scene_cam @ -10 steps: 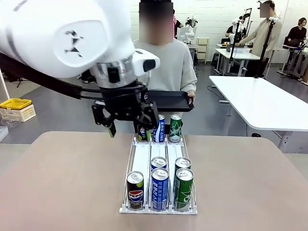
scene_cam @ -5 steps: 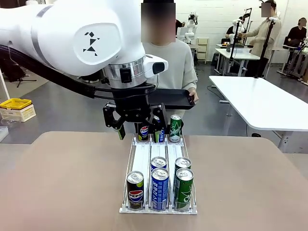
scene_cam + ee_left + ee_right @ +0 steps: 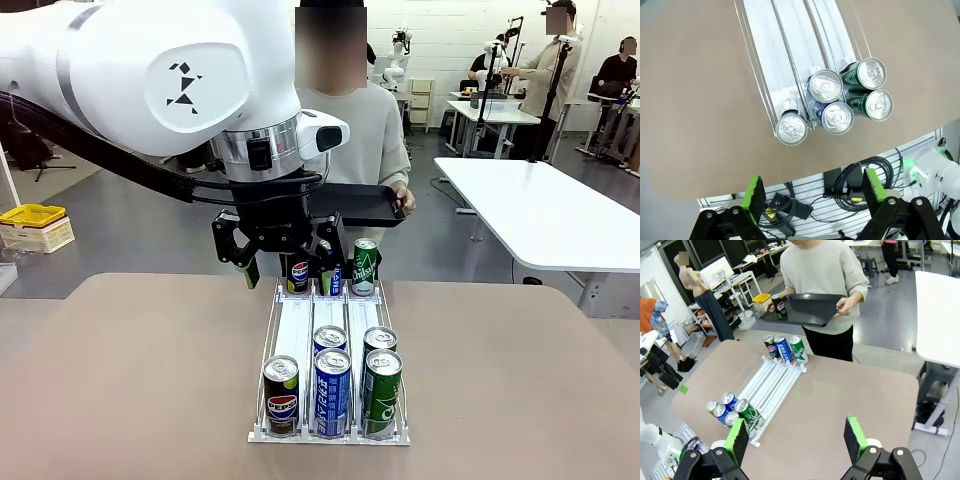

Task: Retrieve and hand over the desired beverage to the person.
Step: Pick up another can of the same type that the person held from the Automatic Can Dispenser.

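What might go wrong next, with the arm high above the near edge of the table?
1. The open left gripper hangs high above the near edge of the table, by the near cans on the rack; a finger may knock one of them on the way down.
2. The tray that the person holds is beyond the far edge of the table, with a standing can on it; a bump might topple that can.

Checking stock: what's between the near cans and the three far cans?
Only bare white rack lanes separate the near cans and the far cans, clearest in the front view.
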